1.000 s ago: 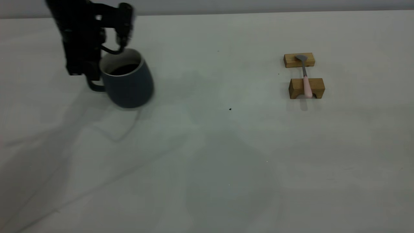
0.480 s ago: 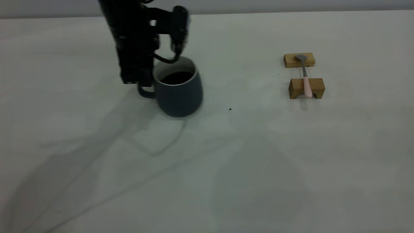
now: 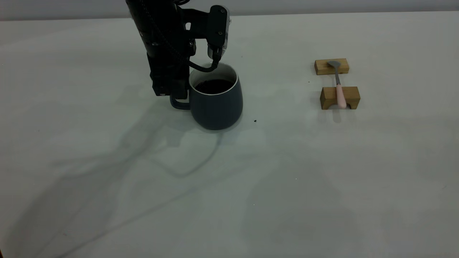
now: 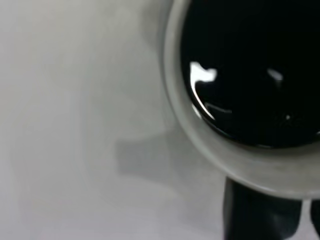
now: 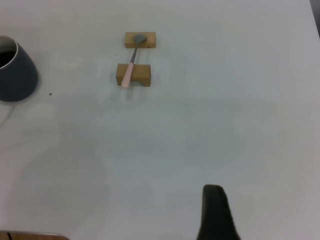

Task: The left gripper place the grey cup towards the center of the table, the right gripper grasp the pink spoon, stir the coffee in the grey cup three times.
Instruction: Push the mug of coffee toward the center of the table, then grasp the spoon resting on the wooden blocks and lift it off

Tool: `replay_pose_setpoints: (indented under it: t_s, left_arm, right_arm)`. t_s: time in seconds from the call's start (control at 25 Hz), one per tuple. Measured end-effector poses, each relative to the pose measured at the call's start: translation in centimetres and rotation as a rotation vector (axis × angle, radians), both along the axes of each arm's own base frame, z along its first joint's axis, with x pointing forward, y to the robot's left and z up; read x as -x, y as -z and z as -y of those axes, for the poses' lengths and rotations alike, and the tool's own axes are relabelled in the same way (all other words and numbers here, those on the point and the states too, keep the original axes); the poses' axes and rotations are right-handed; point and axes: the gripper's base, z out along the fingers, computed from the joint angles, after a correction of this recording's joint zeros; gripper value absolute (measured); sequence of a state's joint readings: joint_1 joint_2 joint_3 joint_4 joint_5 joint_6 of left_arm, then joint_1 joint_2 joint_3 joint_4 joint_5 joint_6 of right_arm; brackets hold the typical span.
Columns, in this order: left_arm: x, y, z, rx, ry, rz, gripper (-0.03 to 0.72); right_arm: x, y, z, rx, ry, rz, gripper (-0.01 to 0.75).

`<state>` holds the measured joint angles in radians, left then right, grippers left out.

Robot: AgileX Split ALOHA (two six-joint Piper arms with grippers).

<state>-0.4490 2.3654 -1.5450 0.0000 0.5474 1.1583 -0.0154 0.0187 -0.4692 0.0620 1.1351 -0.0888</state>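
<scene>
The dark slate-grey, round-bellied mug [image 3: 216, 102] with its white rim and lining sat on the pale matte table [image 3: 229, 186] near the middle, glossy black coffee [image 3: 214, 86] inside. The black left gripper [image 3: 178, 94] was clamped on its loop handle. Farther right, the slim pink-handled spoon [image 3: 339, 87] bridged two tan wooden blocks [image 3: 340, 97].

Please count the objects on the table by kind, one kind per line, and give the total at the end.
Dark slate-grey mug with white rim, holding dark coffee, gripped at its handle by the left gripper: 1
Tan wooden blocks, far one and near one: 2
Small spoon with pale pink handle and grey metal bowl, resting across both blocks: 1
Total: 4
</scene>
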Motion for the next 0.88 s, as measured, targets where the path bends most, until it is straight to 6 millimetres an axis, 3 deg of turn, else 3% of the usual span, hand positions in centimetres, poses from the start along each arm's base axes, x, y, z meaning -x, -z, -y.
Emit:
replay_pose_setpoints:
  t_s: [0.12,0.2,0.28,0.48,0.6,0.76,0.88]
  left_arm:
    - [0.1,-0.9,-0.2,-0.025,0.010,-0.008,0.613]
    - [0.1,-2.2,-0.4,-0.037,-0.014,0.007,0.667]
    - [0.0,-4.7,-0.6,-0.031,-0.081,0.039,0.673]
    - [1.1,-13.8,-1.2,0.096,-0.440,0.128,0.595]
    - [3.4,-19.6,-2.4,0.151,-0.670,0.126,0.520]
    - [7.4,-25.0,-4.4,0.140,-0.924,0.065,0.433]
    - [9.8,-28.4,-5.6,0.179,-0.993,0.080,0.383]
  right_arm:
    - [0.0,0.0,0.0,0.000,0.000,0.000,0.555]
    - [0.0,0.0,0.0,0.000,0.000,0.000,0.555]
    - [0.0,0.0,0.0,0.000,0.000,0.000,0.555]
    - [0.0,0.0,0.0,0.000,0.000,0.000,0.555]
    - [0.0,0.0,0.0,0.000,0.000,0.000,0.555]
    - [0.0,0.0,0.0,0.000,0.000,0.000,0.555]
    - [0.0,0.0,0.0,0.000,0.000,0.000,0.555]
